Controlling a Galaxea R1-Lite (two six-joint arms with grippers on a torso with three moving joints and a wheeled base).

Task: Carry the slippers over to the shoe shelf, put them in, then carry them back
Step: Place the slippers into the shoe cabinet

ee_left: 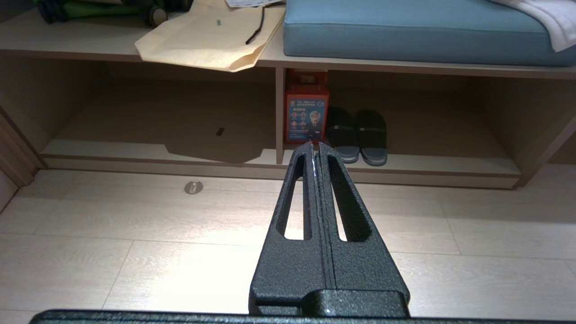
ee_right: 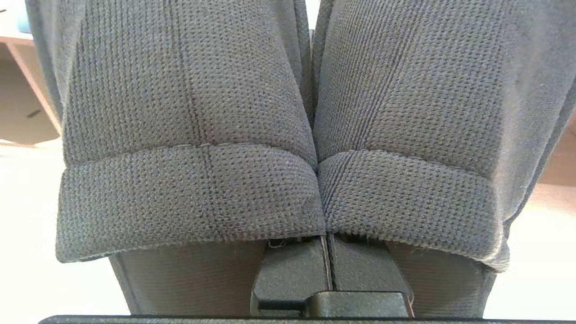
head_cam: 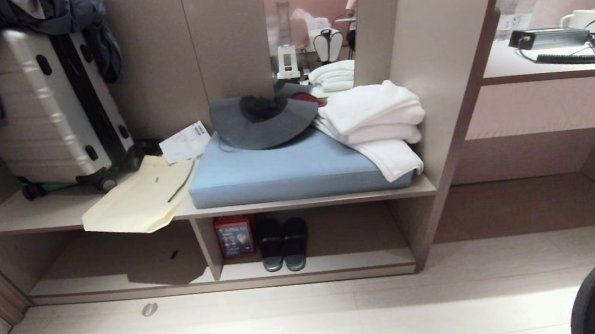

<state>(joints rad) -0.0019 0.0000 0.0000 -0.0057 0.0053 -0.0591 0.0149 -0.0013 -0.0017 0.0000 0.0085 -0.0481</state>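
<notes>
Head view is showing the slippers (head_cam: 283, 243) sitting side by side in the shoe shelf (head_cam: 318, 265), toes toward the room, in the compartment right of the divider (head_cam: 207, 246). A red box (head_cam: 235, 236) is standing between the divider and the slippers, just beside the left slipper.

Left wrist view is showing the left gripper (ee_left: 314, 145) hanging over the floor (ee_left: 135, 252), its two black fingers (ee_left: 297, 198) pressing together with nothing between them. Ahead of its tips the box is standing, and the slippers (ee_left: 357, 136) are lying just to the right of that line, well apart from the gripper. The bench board (ee_left: 67, 45) is running above the shelf, bearing a cream bag (ee_left: 207, 42) and a blue cushion (ee_left: 405, 36).

Right wrist view is showing the right gripper (ee_right: 317, 162), its black fingers (ee_right: 189, 135) meeting along the middle, holding nothing. The covers are hiding nearly everything ahead of it; only parts of the shelf and floor are showing at the edges.

Farther out in the head view, a suitcase (head_cam: 51, 103), a hat (head_cam: 263, 120) and white towels (head_cam: 375, 121) are resting on the bench.
</notes>
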